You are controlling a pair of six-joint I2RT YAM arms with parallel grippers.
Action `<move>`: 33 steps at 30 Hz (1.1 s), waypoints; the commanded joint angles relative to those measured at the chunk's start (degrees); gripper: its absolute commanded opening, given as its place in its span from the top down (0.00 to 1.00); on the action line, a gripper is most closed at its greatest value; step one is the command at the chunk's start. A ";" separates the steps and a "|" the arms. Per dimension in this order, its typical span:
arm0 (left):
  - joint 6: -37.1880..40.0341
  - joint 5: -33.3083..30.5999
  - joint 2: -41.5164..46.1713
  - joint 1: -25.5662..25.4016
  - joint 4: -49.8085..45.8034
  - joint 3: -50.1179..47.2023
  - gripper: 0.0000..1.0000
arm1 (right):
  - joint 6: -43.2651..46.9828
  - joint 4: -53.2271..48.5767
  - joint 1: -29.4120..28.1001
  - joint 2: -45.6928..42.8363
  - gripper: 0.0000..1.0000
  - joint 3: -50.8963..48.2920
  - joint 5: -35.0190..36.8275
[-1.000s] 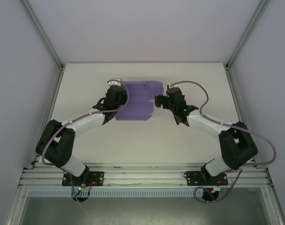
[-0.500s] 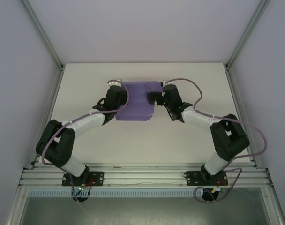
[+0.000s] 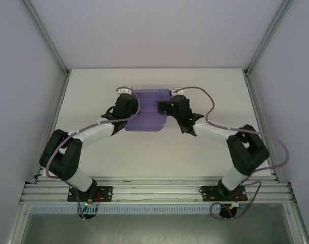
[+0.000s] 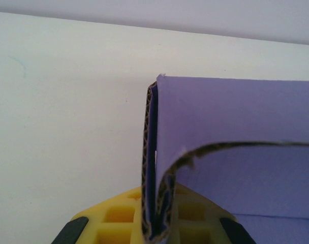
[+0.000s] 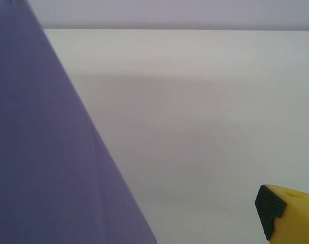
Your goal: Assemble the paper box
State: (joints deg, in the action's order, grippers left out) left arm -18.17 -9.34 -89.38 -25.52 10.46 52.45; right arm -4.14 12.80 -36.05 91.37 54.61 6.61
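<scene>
Two claws: both mine, closing in on the paper box (image 3: pixel 149 112) from its two ends.
Paper box: lavender and partly folded, sitting on the worktop (image 3: pixel 159 152) toward the far middle, between my arms.
Left claw (image 4: pixel 154 223): pressed together on the box's left wall, with a doubled layer of card pinched between my yellow pads (image 4: pixel 119 213). A loose flap (image 4: pixel 220 146) curls over just beside the grip.
Right claw (image 3: pixel 164 107): jaws spread wide at the box's right end. My wrist view has one yellow finger (image 5: pixel 289 216) over bare worktop and a purple panel slanting past on the left. I cannot tell whether I am touching it.
Step in hand: as I judge it, raising or pressing in the right-hand wall while my left anchors the box.
Doing it well: hold the left pinch firm and level so the box cannot skid. Lay the right finger flat against the panel close to its crease, and push slowly.
Risk: the curling flap may spring out or get trapped.
</scene>
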 commanded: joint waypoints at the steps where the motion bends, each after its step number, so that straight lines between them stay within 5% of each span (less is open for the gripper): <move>1: -0.01 -1.23 -0.74 -0.32 -0.58 1.29 1.00 | 1.34 -4.84 0.74 -9.56 0.00 -3.25 -0.14; 9: 2.52 -1.47 0.61 -0.15 0.96 -0.06 1.00 | -0.44 -10.43 11.66 -24.58 0.00 -10.40 -12.86; 15: 4.28 1.96 0.97 -0.15 3.45 -1.42 1.00 | -0.43 -11.28 21.81 -18.54 0.15 -7.86 -29.48; 18: 4.89 2.86 0.49 -0.17 3.21 -1.03 1.00 | 3.46 -12.50 21.81 -12.45 0.22 -3.17 -37.69; 24: 4.79 3.64 -0.44 -0.18 3.17 -0.46 1.00 | 7.38 -12.27 21.26 -2.31 0.52 4.84 -52.42; 29: 5.28 3.15 -0.82 -0.15 2.65 0.12 1.00 | 10.07 -9.42 19.73 1.35 0.64 5.15 -63.98; 33: 6.01 3.03 -1.25 -0.20 2.43 0.33 1.00 | 14.95 -12.74 17.07 2.38 0.63 6.79 -64.12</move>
State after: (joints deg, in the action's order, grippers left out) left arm -13.37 -6.44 -89.49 -25.47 11.81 51.90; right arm 6.02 1.39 -17.17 93.32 59.16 -52.80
